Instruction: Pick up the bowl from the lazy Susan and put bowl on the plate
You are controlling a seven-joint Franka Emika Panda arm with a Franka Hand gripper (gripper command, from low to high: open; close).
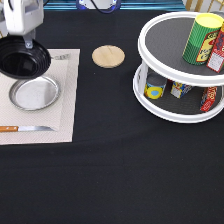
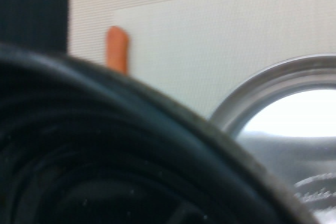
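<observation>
The glossy black bowl hangs in the air at the exterior view's upper left, just above the far edge of the silver plate. My gripper grips the bowl's rim from above and is shut on it. In the wrist view the bowl's dark ridged inside fills most of the picture, with the plate's shiny rim beside it. The white two-tier lazy Susan stands at the exterior view's right, far from the bowl.
The plate lies on a pale placemat with a wooden-handled knife at its near side. A round wooden disc sits between mat and turntable. A green can and other packages stand on the turntable's shelves.
</observation>
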